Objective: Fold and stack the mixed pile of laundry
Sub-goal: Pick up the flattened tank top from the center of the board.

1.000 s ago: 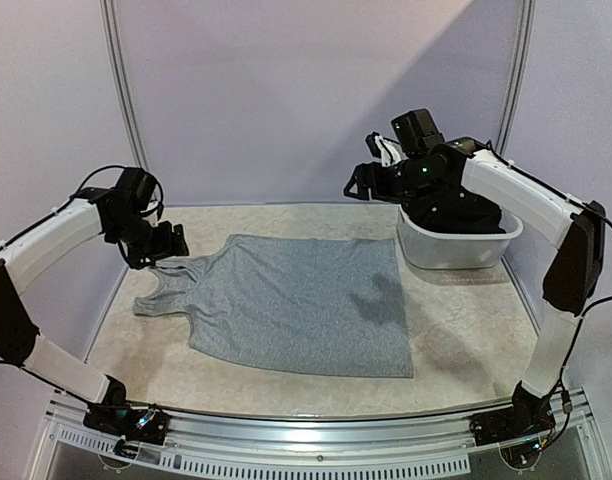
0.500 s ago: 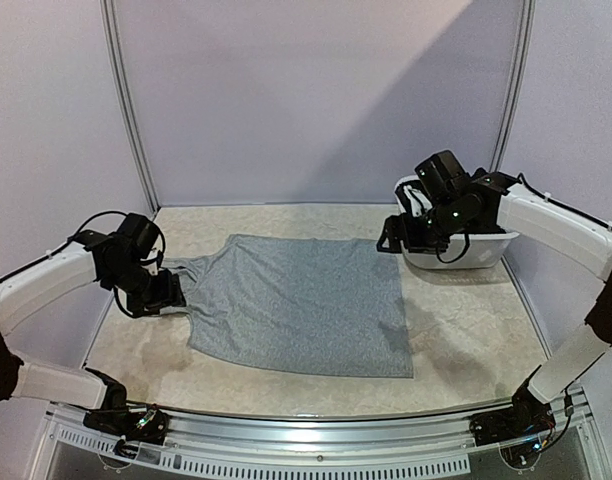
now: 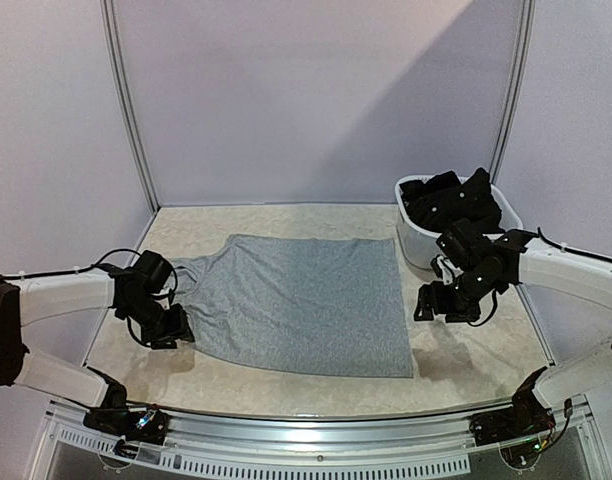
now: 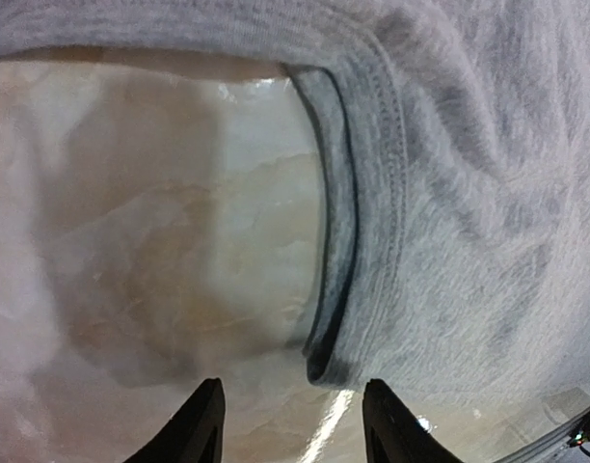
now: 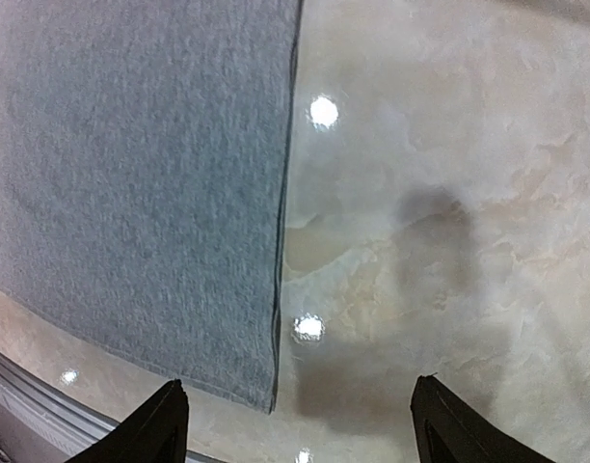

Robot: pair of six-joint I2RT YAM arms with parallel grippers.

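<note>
Left gripper [image 3: 172,328]: jaws part-spread astride armhole hem of light grey sleeveless knit top [image 3: 296,305], nothing pinched; forearm low, at top's 9 o'clock. Top flat mid-table. Right gripper [image 3: 434,303]: splayed, empty, low over beige marbled table [image 3: 466,350], at top's 3 o'clock edge.

Top external: high, behind the arm bases [image 3: 126,420], facing the back wall [image 3: 316,100]; whole table [image 3: 466,345] in frame. Left wrist: very close, downward, on the grey top [image 4: 469,193] armhole; own fingertips [image 4: 203,424] at lower edge. Right wrist: close, downward, top's straight edge at frame left. All three share the top.
</note>
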